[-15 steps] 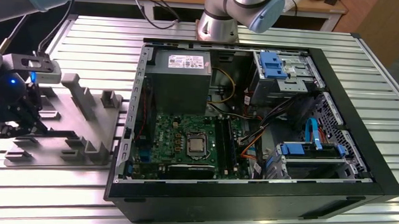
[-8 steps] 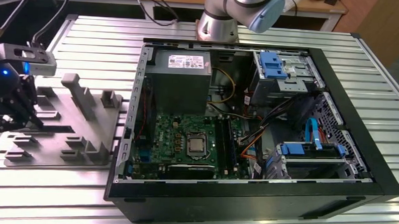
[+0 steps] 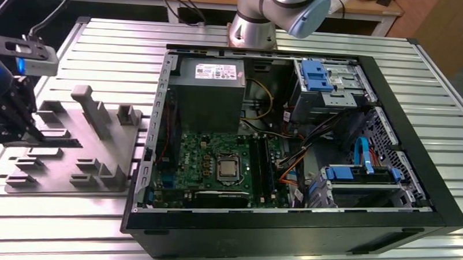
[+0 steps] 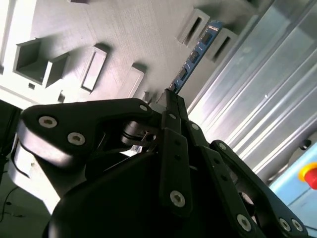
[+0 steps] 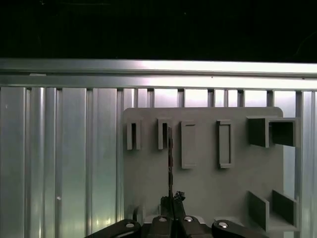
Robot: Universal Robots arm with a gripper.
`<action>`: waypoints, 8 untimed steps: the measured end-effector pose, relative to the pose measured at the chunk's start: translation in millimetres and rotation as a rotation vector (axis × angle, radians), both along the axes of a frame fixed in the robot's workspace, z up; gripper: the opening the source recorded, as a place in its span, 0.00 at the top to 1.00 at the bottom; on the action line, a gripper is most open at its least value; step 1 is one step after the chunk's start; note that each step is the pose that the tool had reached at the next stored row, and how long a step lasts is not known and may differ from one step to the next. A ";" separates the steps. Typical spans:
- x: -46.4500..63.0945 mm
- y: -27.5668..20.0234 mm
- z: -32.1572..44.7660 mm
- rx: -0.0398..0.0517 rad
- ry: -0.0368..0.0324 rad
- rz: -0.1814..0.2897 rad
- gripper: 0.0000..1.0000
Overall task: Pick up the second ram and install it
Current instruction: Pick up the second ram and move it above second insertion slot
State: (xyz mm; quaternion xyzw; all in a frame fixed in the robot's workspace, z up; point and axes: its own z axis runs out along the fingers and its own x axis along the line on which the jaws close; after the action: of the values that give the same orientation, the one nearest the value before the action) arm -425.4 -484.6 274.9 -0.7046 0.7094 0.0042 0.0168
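My gripper (image 3: pixel 25 131) hangs over the grey moulded tray (image 3: pixel 69 159) at the exterior view's left, outside the computer case. Its fingers are shut on the second ram (image 4: pixel 193 57), a long thin dark stick that reaches out from the fingertips (image 4: pixel 171 96). In the first wrist view the ram (image 5: pixel 170 163) shows edge-on as a thin dark line running from the gripper (image 5: pixel 171 201) toward the narrow slots of the tray (image 5: pixel 203 183). I cannot tell whether the ram's far end touches the tray (image 4: pixel 99 29).
The open computer case (image 3: pixel 415 171) lies on the ribbed metal table (image 3: pixel 59 228), right of the tray, with its motherboard (image 3: pixel 207 158), CPU socket (image 3: pixel 228 167), power supply (image 3: pixel 210 71), cables and blue drive brackets (image 3: pixel 314 72). The arm's base (image 3: pixel 255 27) stands behind the case.
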 end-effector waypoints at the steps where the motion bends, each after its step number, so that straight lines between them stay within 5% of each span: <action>1: 0.0 0.0 3.5 -0.0001 0.0001 0.000 0.89; 8: 0.0 0.4 31.7 -0.0001 -0.0005 0.000 0.89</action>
State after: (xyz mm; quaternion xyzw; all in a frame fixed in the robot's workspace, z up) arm -425.4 -484.2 306.7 -0.7046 0.7094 0.0040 0.0170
